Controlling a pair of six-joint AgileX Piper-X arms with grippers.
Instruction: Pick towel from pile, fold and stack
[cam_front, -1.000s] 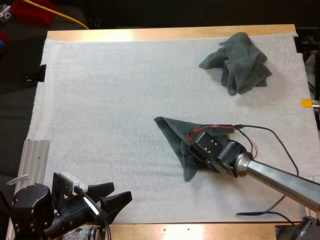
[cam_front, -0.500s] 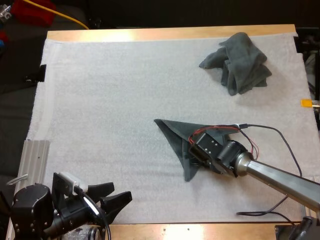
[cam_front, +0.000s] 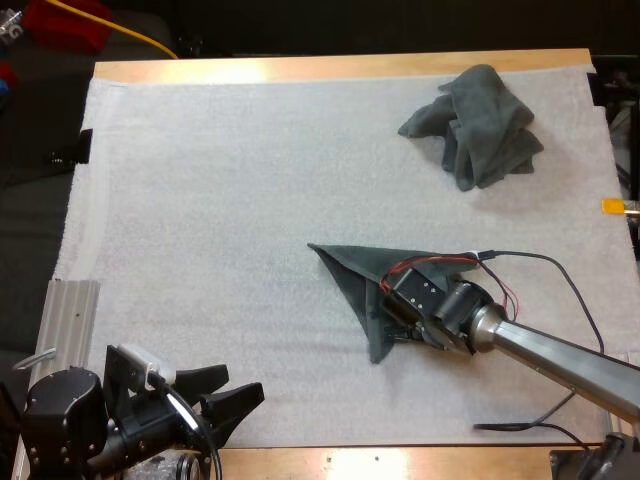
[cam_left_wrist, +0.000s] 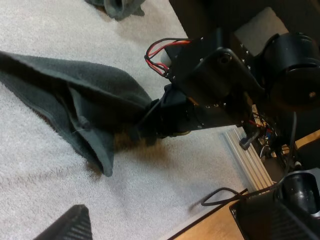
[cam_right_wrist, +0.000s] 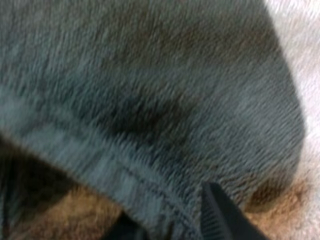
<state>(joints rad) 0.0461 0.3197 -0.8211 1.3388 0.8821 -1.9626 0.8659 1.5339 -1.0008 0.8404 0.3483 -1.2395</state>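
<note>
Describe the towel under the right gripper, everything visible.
The towel is dark grey-green, fleecy, with a stitched hem, gathered into a pointed triangular shape. It lies on the white mat right of centre, toward the near side, well apart from the crumpled towel. The right gripper is shut on its bunched folds.

A wooden table (cam_front: 340, 68) carries a white mat (cam_front: 220, 220) that covers nearly all of its top. Bare wood shows as a strip along the mat's far edge and another along its near edge. Two dark grey-green towels rest on the mat. The crumpled towel (cam_front: 478, 125) sits in the mat's far right corner. The flat towel (cam_front: 350, 275), a rough triangle with one point toward the mat's near edge, lies right of the mat's middle.
</note>
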